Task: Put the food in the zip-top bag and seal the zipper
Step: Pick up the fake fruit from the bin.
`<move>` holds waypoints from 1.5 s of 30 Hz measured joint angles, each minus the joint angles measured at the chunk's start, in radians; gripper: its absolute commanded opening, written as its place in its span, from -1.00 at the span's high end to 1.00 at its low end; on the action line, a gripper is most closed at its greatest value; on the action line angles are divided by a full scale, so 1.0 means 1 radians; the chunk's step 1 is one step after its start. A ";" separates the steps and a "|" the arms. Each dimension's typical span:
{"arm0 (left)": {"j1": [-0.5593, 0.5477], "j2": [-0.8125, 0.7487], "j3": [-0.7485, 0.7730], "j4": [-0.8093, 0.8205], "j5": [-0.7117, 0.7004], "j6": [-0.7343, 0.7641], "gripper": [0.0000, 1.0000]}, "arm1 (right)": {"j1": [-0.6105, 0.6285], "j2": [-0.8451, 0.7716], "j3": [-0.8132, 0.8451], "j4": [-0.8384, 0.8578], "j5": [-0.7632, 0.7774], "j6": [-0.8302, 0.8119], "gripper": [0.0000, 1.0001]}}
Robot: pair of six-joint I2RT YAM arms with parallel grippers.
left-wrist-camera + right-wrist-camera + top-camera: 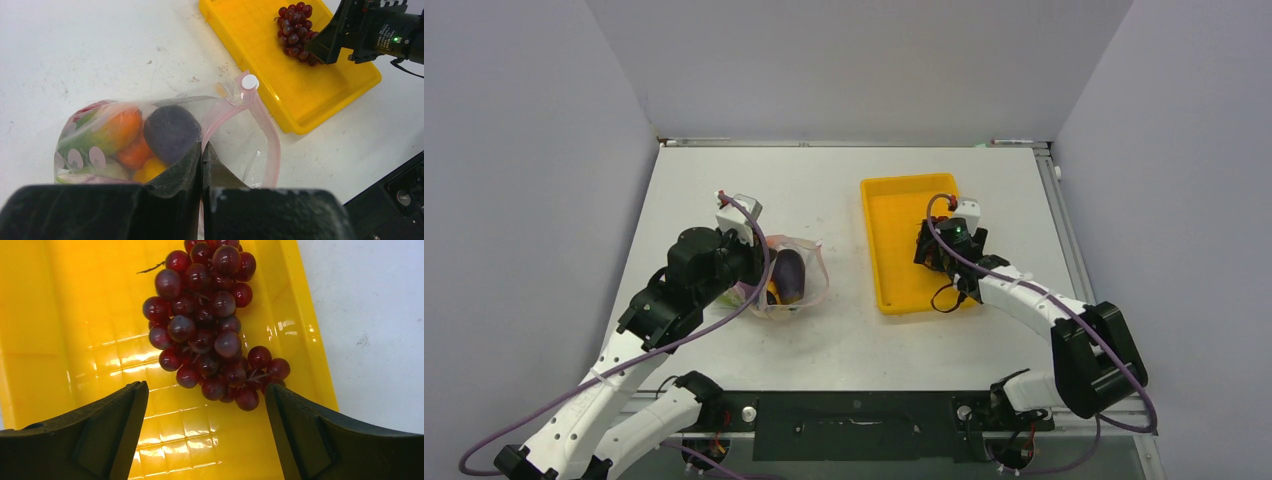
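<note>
Hovering above grapes (pixel 210 325), right end effector (pixel 206 388)

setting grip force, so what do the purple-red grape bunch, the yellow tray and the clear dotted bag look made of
Purple-red grape bunch: probably glossy plastic; every berry shows a sharp highlight. Yellow tray: rigid shiny plastic, glare on its gridded floor. Clear dotted bag: thin soft plastic film, wrinkled, see-through.

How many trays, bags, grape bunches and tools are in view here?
yellow tray: 1
zip-top bag: 1
grape bunch: 1
tools: 2, the left tool and the right tool
Total: 5
</note>
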 measured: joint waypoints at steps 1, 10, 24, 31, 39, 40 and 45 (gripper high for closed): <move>0.000 0.001 0.000 0.000 0.000 0.000 1.00 | -0.010 0.018 0.000 0.006 -0.008 -0.001 -0.79; 0.000 0.003 0.000 0.000 0.000 0.000 1.00 | -0.051 0.131 0.050 0.053 -0.061 -0.026 -0.79; 0.000 0.010 0.000 0.000 0.000 0.001 1.00 | -0.065 0.269 0.143 0.102 -0.079 -0.049 -0.80; 0.000 0.013 0.000 0.000 0.000 0.001 1.00 | -0.069 0.324 0.153 0.103 -0.081 -0.049 -0.87; 0.000 0.016 0.000 0.000 0.000 0.001 1.00 | -0.069 0.361 0.169 0.103 -0.071 -0.055 -0.58; 0.000 0.017 0.000 0.000 0.000 0.001 1.00 | -0.069 0.362 0.169 0.103 -0.071 -0.055 -0.48; 0.000 0.018 0.000 0.000 0.000 0.001 1.00 | -0.069 0.364 0.176 0.104 -0.074 -0.064 0.06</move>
